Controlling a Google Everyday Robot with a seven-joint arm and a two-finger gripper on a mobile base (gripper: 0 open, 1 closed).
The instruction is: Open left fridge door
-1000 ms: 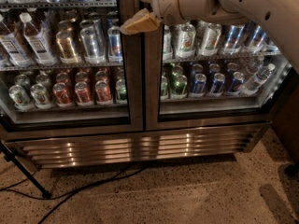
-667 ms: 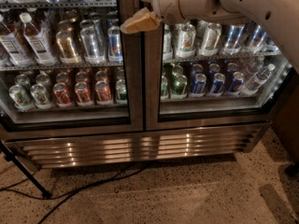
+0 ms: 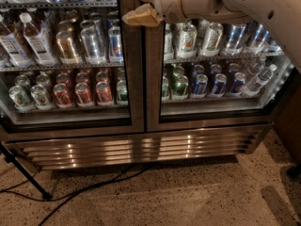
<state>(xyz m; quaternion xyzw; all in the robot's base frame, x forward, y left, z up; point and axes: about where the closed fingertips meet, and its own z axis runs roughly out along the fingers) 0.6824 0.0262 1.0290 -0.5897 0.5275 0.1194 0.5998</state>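
The fridge [image 3: 141, 147] fills the view, a two-door steel drinks cooler with a louvred grille at its base. The left fridge door [image 3: 133, 88] is shut; behind its glass stand cans and bottles on wire shelves. I cannot make out its bar handle. My gripper [image 3: 141, 4] is at the top centre, in front of the steel strip where the two doors meet. Its two tan fingers [image 3: 141, 16] are spread apart with nothing between them. The white arm [image 3: 244, 4] comes in from the upper right.
The right door [image 3: 221, 69] shows blue and silver cans behind its glass. A black tripod leg [image 3: 26, 175] and cables [image 3: 89, 187] lie on the speckled floor at the lower left. A dark cabinet side [image 3: 289, 126] stands at the right.
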